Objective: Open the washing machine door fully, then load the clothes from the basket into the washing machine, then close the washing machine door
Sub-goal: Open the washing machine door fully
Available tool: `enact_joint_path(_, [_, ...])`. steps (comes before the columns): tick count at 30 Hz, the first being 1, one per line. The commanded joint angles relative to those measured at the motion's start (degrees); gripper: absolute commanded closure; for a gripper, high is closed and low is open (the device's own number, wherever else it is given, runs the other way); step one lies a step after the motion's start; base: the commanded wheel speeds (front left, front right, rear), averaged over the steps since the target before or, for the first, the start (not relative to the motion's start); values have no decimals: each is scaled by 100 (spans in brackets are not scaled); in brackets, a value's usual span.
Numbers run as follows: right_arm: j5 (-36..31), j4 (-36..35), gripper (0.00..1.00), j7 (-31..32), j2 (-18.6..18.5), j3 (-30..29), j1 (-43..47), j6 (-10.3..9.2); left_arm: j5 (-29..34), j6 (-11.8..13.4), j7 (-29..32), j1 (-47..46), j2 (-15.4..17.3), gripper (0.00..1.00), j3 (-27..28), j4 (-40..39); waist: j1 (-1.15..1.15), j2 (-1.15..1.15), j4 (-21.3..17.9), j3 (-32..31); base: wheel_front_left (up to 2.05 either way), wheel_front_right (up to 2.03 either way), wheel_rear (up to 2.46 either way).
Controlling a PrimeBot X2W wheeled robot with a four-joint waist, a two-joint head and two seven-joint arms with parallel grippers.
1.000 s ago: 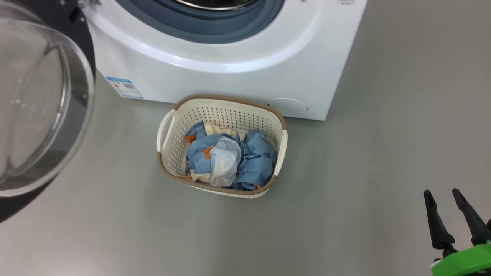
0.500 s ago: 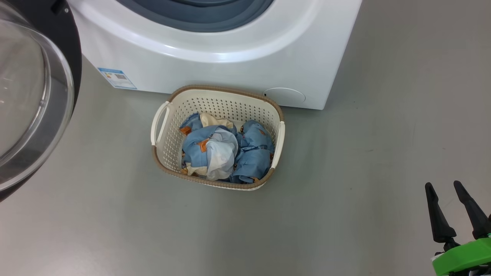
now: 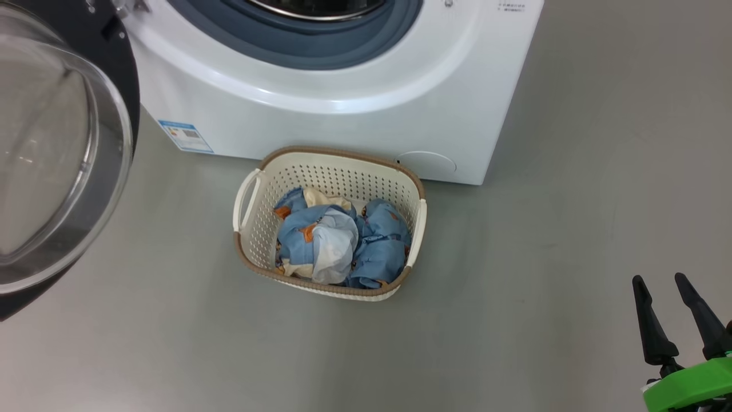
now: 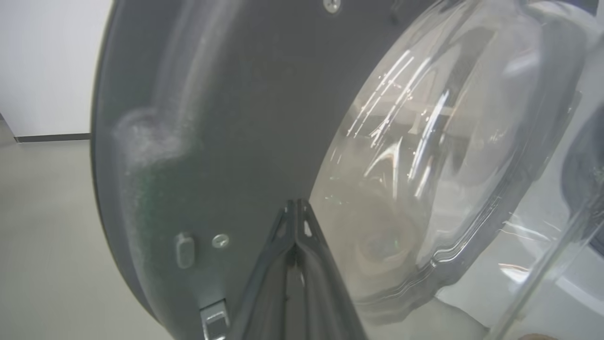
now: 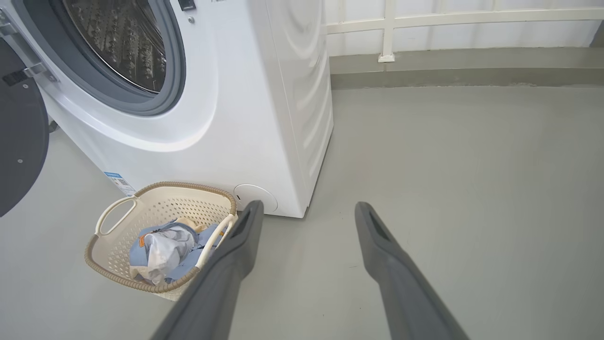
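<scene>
Head view: clothes (image 3: 337, 240) bunched in the basket (image 3: 343, 153) on the floor (image 3: 514, 297), just in front of the washing machine (image 3: 343, 123), door (image 3: 57, 160) swung open. Looks like soft, light, floppy stuff, so I'd pinch a raised fold on top. Right claw (image 3: 657, 278) is spread wide and empty, well aside; left claw (image 4: 296, 204) is pinched shut on nothing, facing the door's inner side.

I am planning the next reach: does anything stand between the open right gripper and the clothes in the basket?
Nothing visible does. In the head view, bare grey floor lies between the right gripper and the basket, and the clothes lie uncovered inside it, reachable from above.
</scene>
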Motion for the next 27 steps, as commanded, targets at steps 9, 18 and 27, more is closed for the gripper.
enact_joint_path(9, [16,-84,0,-70,-33,159,176,16,190,-230,-36,911,-372,100,-179,-1050,0,0,78,-458,0,0,0])
enact_joint_path(18, [61,-83,0,-70,-33,157,277,16,140,-395,-36,1661,-837,5,-920,-1937,0,0,6,-732,0,0,0])
enact_joint_path(27, [74,-92,0,-70,-25,175,250,16,-548,-407,-36,2186,-605,0,-2209,-2418,0,0,-302,-853,0,0,0])
